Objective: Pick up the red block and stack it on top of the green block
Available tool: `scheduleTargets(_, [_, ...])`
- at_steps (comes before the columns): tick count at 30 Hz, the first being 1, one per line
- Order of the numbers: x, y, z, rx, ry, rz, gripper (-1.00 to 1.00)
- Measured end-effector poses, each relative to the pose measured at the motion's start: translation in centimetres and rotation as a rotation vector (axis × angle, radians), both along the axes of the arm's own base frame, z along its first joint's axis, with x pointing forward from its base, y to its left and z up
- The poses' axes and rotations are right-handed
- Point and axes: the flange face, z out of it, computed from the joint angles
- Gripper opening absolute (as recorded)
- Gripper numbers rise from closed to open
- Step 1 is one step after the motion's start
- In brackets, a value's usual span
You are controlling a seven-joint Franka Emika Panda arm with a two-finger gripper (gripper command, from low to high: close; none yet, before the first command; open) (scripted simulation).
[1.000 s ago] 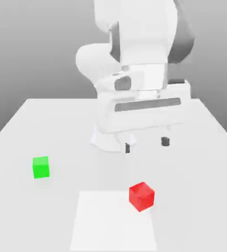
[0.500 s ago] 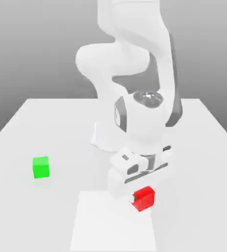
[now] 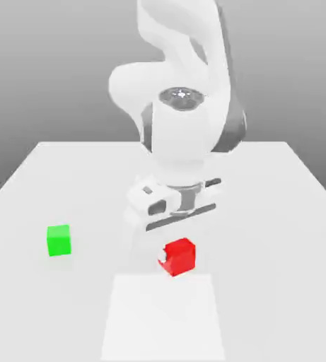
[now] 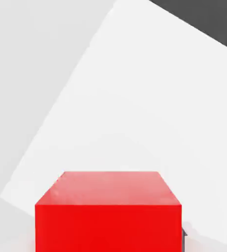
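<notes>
Green block (image 3: pixel 59 240) sits alone on the pale surface (image 3: pixel 286 212) at the exterior view's left, well apart from everything else. Right of it, near the middle, the end effector (image 3: pixel 172 258) is clamped on the red block (image 3: pixel 179 256), carrying it clear above a lighter square patch (image 3: pixel 162 318).
</notes>
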Motion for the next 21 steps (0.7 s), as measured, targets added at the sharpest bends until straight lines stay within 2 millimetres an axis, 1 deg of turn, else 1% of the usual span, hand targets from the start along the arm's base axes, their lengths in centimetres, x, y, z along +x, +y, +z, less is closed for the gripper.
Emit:
scheduleTargets(3, [-1.6,-5.6,0.7,-0.004,0.002,-0.018,-1.0])
scheduleTargets(6, [-4.2,-10.7,1.3,-0.004,0.005,-0.037,-1.0])
scheduleTargets(10, [-8.7,-16.3,1.9,0.003,0.007,-0.06,-1.0])
scheduleTargets(13, [-12.7,-19.6,2.1,0.012,0.005,-0.076,-1.0])
scheduleTargets(14, [-13.9,-20.4,2.1,0.017,0.003,-0.08,-1.0])
scheduleTargets(15, [-14.5,-20.8,1.9,0.023,0.0,-0.081,-1.0])
scheduleTargets(17, [-14.7,-20.9,1.3,0.039,-0.007,-0.079,-1.0])
scheduleTargets(21, [-14.6,-20.7,-0.1,0.065,-0.017,-0.076,-1.0])
